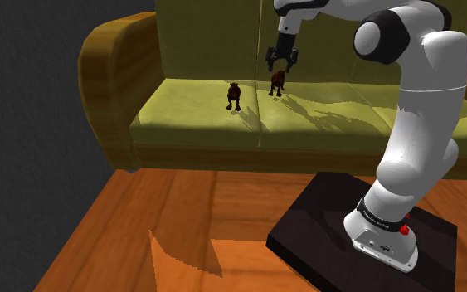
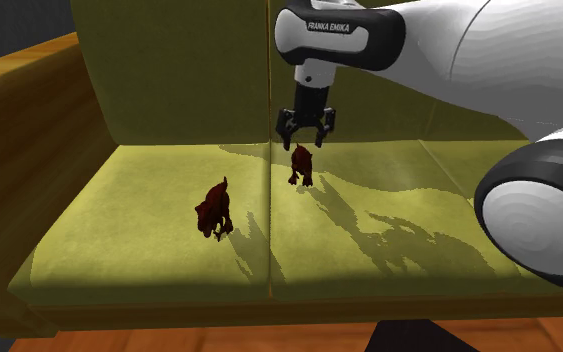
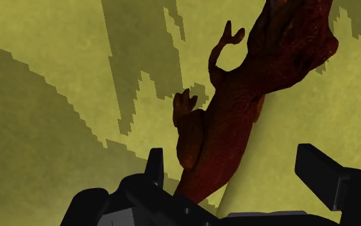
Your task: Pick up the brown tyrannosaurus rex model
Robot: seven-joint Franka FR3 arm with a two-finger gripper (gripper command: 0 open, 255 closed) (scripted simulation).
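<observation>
Your pincer (image 1: 282, 64) hangs over the sofa (image 1: 190, 116) with its fingers (image 3: 320, 168) spread wide, holding nothing. The brown dinosaur (image 1: 277, 81) stands upright on the yellow-green seat at the pincer's 6 o'clock in the shoulder view. It is close to the backrest and just beside the seam between two cushions. From the wrist camera you look down along its back, and its tail runs into the gap between the two fingers, nearer one than the other. You cannot tell there whether the tail touches that finger. A second dinosaur (image 1: 234, 95) of the same dark reddish brown stands on the neighbouring cushion. In the second exterior view it is at about 8 o'clock from the first, across the seam and apart from it. The sofa's wooden armrest (image 1: 107, 75) lies at 9 o'clock from both.
</observation>
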